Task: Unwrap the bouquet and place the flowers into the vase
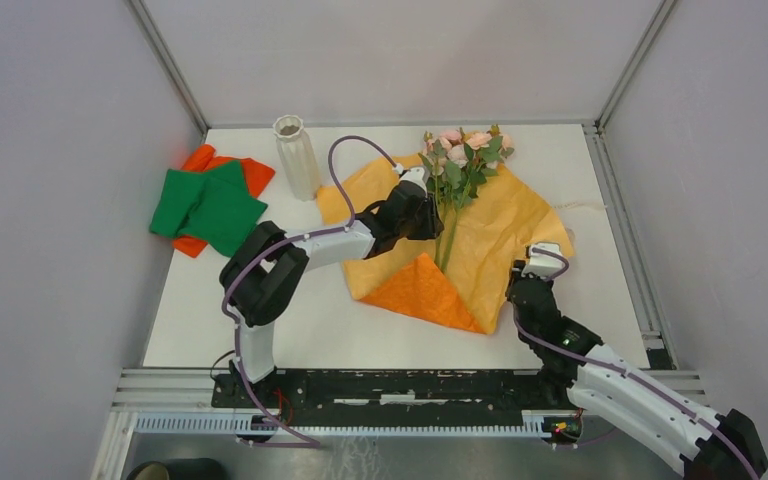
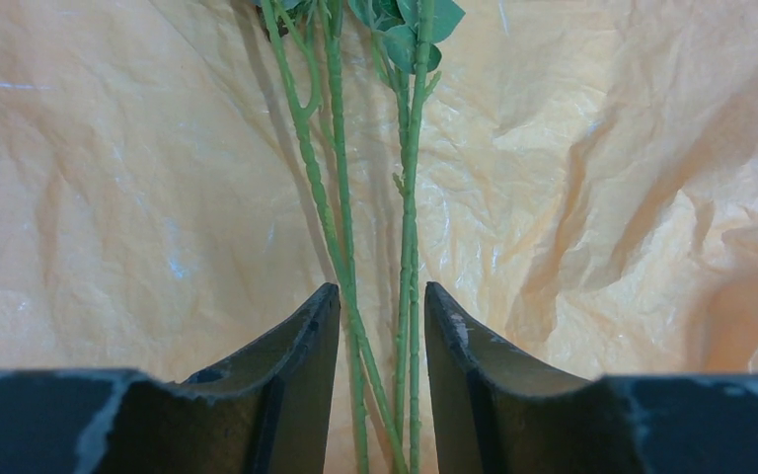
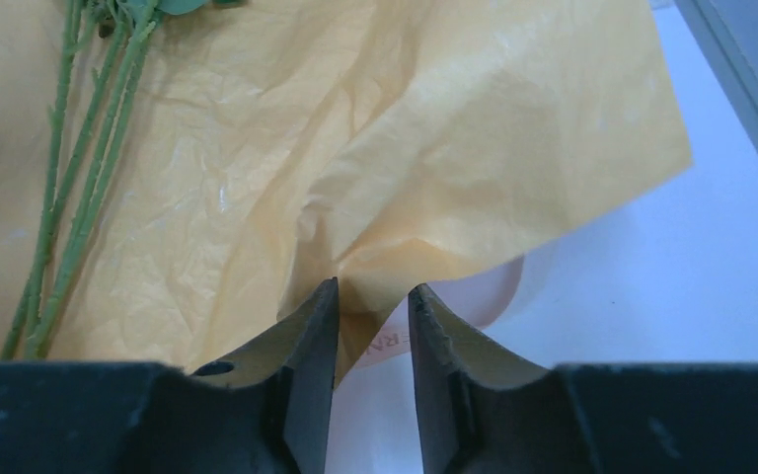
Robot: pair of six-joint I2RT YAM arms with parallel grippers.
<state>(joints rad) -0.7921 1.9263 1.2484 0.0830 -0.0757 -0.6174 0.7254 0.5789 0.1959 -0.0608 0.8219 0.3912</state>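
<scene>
The bouquet's orange paper (image 1: 490, 235) lies spread flat on the table, one corner folded over to show its deeper orange side (image 1: 425, 290). On it rest the flowers (image 1: 465, 150), pink heads at the far end and stems (image 1: 448, 235) running toward me. The whitish ribbed vase (image 1: 298, 157) stands upright left of the paper. My left gripper (image 1: 438, 215) is open, its jaws above the paper, short of the green stems (image 2: 410, 197). At the sheet's right edge, my right gripper (image 1: 540, 258) is open, a fold of the paper (image 3: 434, 148) between its jaws (image 3: 373, 286).
A green cloth (image 1: 205, 205) lies over an orange cloth (image 1: 250, 175) at the table's left, beside the vase. A pale round label (image 3: 498, 291) with lettering shows under the paper's edge. Grey walls enclose the table on three sides.
</scene>
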